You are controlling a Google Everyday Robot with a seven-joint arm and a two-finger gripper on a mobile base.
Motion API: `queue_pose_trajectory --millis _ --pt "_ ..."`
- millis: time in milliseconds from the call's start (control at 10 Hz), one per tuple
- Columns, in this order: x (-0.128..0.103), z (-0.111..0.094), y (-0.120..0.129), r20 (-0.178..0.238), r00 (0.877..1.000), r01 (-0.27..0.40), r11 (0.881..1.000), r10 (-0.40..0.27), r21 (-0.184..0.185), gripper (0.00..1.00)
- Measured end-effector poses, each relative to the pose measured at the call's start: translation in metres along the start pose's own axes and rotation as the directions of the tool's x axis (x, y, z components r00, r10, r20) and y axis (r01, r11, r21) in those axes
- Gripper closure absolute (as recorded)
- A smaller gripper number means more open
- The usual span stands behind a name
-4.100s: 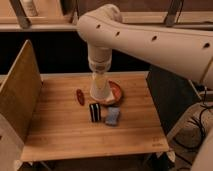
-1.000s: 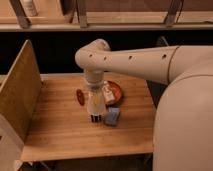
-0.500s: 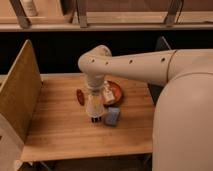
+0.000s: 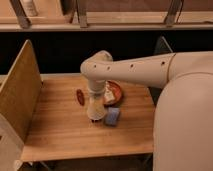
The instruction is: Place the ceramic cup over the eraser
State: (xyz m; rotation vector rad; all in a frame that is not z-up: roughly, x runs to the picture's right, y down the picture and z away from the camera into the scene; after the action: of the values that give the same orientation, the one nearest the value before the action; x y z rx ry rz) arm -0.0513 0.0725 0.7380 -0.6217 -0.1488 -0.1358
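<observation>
My gripper [image 4: 95, 102] points straight down at the middle of the wooden table [image 4: 60, 135], on the end of the white arm that reaches in from the right. It is shut on the off-white ceramic cup [image 4: 95, 111], which hangs mouth down, very low over the table surface. The cup stands on the spot where the striped eraser was seen. The eraser is hidden beneath the cup and gripper; only its striped end shows at the cup's base.
A light blue pad [image 4: 112, 116] lies just right of the cup. A reddish-brown round dish [image 4: 117, 91] sits behind it, and a small dark red oval piece [image 4: 80, 96] lies to the left. A tall wooden panel [image 4: 20, 95] walls the table's left side.
The gripper with the cup has come down from above the dish's edge onto the eraser's spot. The striped eraser, visible earlier, is now mostly covered. In the last half second little has moved.
</observation>
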Motion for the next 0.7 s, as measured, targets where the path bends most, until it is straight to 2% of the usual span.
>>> queue_pose_trajectory --millis 100,300,400,700 --pt "-0.0001 0.0001 0.0 0.0 1.0 -0.002 1.0 0.002 0.0 0.94" --pt "-0.0007 0.0002 0.0002 0.001 1.0 -0.002 1.0 0.002 0.0 1.0" --pt "-0.0007 0.0001 0.0001 0.001 1.0 -0.002 1.0 0.002 0.0 0.97" --pt "-0.0005 0.0008 0.0005 0.001 1.0 -0.003 1.0 0.003 -0.002 0.68"
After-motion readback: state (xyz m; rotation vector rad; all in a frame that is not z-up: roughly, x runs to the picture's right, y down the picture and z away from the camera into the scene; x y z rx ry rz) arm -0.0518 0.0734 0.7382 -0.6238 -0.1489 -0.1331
